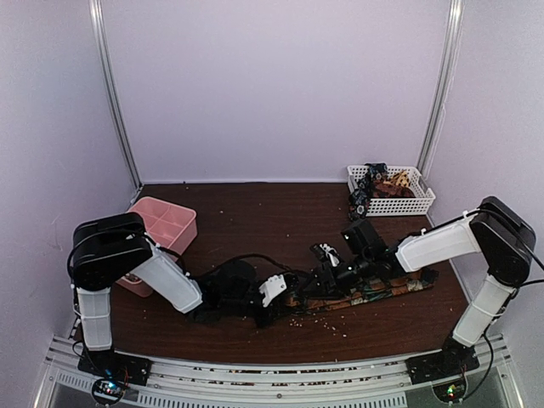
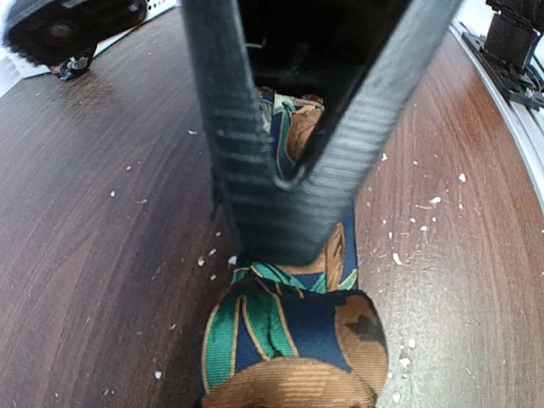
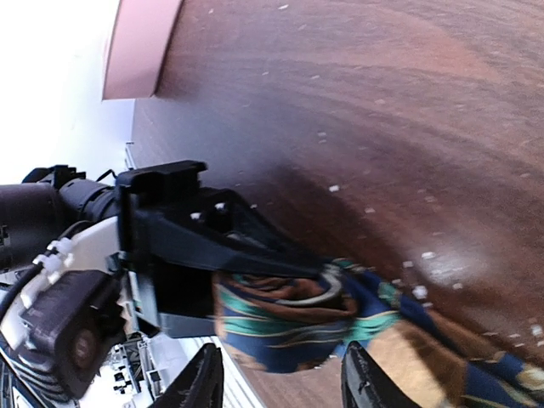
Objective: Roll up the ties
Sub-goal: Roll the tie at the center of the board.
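A tie (image 1: 365, 295) patterned in blue, green and brown lies flat along the table's front, and its left end is rolled into a small coil (image 3: 289, 319). My left gripper (image 2: 287, 223) is shut on that coil (image 2: 293, 340), with fabric showing between its converging fingers (image 2: 238, 153). In the right wrist view those dark fingers (image 3: 212, 246) clamp the roll. My right gripper (image 3: 285, 384) stands open just right of the coil, one fingertip on each side of it and neither touching. Seen from above, the left gripper (image 1: 276, 297) and the right gripper (image 1: 325, 274) meet at the tie's left end.
A white basket (image 1: 422, 204) at the back right holds other loose ties (image 1: 378, 182). A pink compartment box (image 1: 166, 223) stands at the left by the left arm. Pale crumbs (image 1: 323, 321) dot the dark wood table (image 1: 255, 212) near the front edge.
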`<action>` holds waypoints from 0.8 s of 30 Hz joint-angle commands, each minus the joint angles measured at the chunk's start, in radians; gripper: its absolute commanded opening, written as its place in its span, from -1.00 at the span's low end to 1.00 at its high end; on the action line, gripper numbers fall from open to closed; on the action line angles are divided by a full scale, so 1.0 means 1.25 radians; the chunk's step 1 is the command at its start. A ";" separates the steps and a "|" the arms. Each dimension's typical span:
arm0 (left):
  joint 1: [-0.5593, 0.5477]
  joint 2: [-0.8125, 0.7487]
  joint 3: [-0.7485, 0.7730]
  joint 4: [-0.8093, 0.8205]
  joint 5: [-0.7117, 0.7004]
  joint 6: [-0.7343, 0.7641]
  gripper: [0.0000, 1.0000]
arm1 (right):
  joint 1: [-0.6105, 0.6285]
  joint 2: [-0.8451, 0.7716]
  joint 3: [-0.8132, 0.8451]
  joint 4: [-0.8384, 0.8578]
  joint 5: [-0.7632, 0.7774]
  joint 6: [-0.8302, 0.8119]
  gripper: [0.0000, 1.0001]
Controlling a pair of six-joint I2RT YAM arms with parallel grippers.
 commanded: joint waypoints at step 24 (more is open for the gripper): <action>-0.001 -0.033 -0.025 0.000 -0.014 0.006 0.29 | 0.000 0.050 -0.014 -0.070 0.043 -0.049 -1.00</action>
